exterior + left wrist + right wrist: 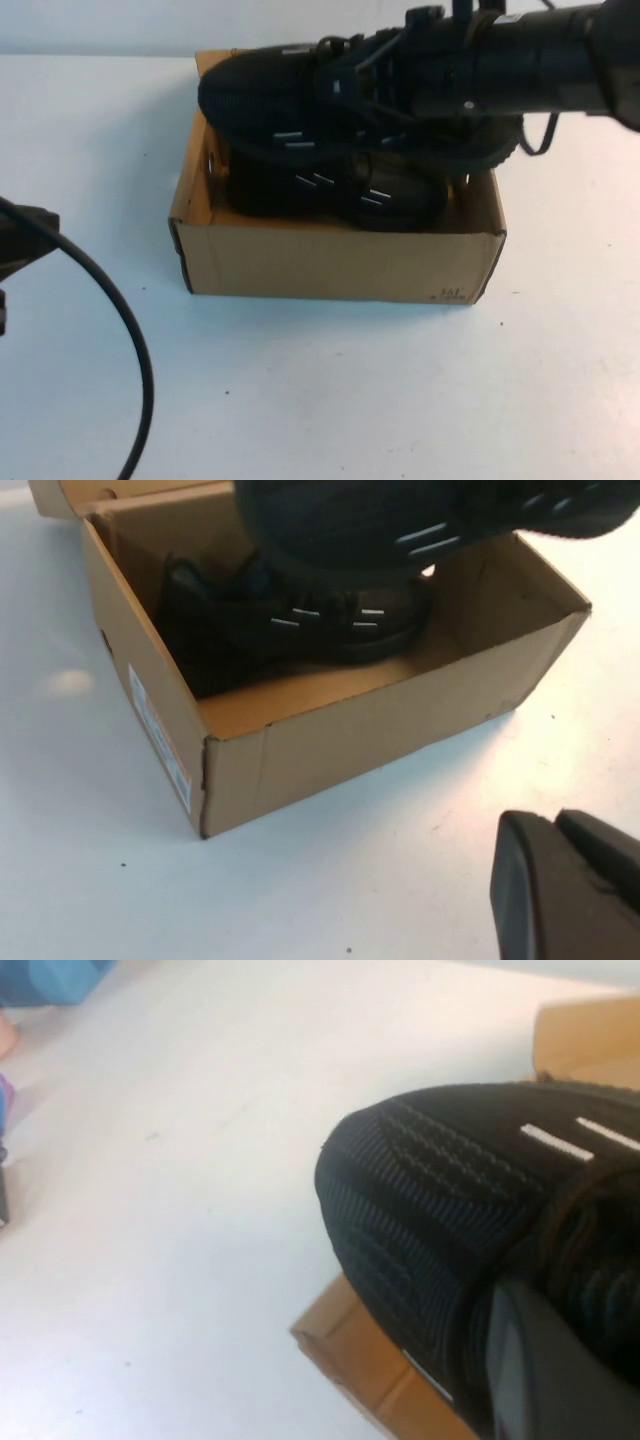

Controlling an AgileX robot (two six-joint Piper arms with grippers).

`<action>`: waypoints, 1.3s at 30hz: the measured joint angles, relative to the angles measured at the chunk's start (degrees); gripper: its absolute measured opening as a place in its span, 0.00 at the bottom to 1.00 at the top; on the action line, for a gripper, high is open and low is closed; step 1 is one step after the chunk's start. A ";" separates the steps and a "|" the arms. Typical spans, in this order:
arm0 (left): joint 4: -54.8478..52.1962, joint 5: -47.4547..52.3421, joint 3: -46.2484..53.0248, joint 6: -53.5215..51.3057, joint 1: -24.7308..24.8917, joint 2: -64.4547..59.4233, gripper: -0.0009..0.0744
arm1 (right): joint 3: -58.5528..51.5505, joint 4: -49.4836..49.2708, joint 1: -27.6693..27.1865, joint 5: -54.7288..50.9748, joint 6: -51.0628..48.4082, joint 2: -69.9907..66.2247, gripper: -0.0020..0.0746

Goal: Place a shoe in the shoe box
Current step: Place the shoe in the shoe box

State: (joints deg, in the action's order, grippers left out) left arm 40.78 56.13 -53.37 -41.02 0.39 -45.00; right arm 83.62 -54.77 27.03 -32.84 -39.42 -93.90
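Note:
My right gripper point(400, 85) is shut on a black knit shoe point(285, 100) with white dash marks and holds it above the back of the open brown shoe box point(330, 265), toe to the left. The held shoe fills the right part of the right wrist view point(450, 1200), with one finger point(530, 1370) pressed against it. A second identical shoe point(335, 195) lies inside the box, also seen in the left wrist view point(290, 625). My left gripper point(565, 880) is shut and empty, high over the table, left of and nearer than the box.
The left arm point(25, 235) and its black cable point(120, 320) sit at the left edge of the white table. The box's lid flap point(70, 495) lies open at the back. Blue and dark objects point(50, 980) lie far off.

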 joint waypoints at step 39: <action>-0.22 2.50 0.00 0.96 0.00 0.00 0.01 | 0.00 -10.46 0.00 -5.57 -5.87 -16.20 0.28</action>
State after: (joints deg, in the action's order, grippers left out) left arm 40.56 58.63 -53.37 -40.06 0.39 -45.00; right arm 83.62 -65.23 27.03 -38.41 -45.29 -110.09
